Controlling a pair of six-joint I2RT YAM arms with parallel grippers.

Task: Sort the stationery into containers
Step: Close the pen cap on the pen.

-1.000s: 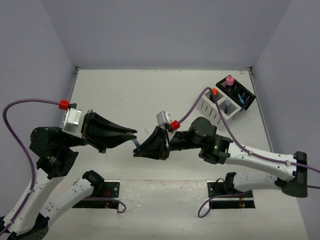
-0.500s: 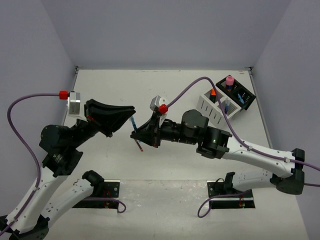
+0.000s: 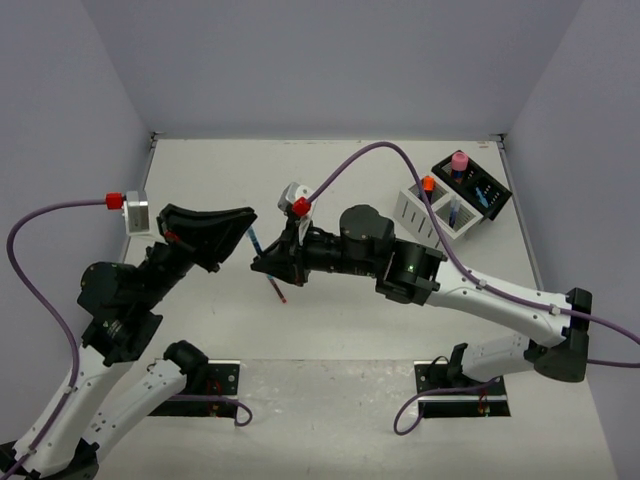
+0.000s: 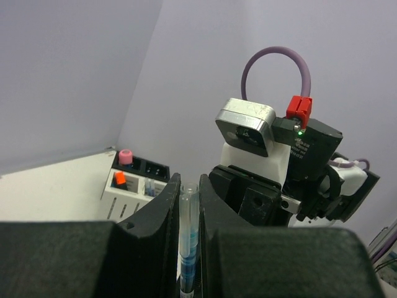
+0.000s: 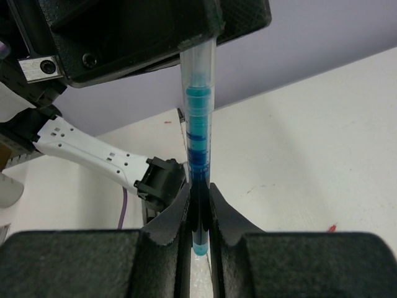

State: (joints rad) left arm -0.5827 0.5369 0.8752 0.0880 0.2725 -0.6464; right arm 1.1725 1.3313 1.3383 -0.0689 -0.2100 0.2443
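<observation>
Okay, I've got left gripper [image 4: 188, 186] and right gripper [image 5: 198, 192] both pinched narrow on the pen [image 5: 197, 124], up off the table, well left of the white box [image 3: 432, 215]. It looks light, stiff and slick, so I'd grip mid-barrel.

White link shells [image 3: 500, 300], black joints [image 3: 110, 300]. Purple cables [image 4: 273, 52] ending in red plugs [image 4: 299, 107]. Silver-cased wrist cameras [image 4: 245, 126]. Small green light [image 4: 300, 131] beside plug. Matte black fingers [image 5: 164, 248], finely textured. Black base plates [image 3: 440, 378] bolted at worktop edge.

White table [image 3: 330, 180], pale lilac walls [image 3: 330, 60]
</observation>
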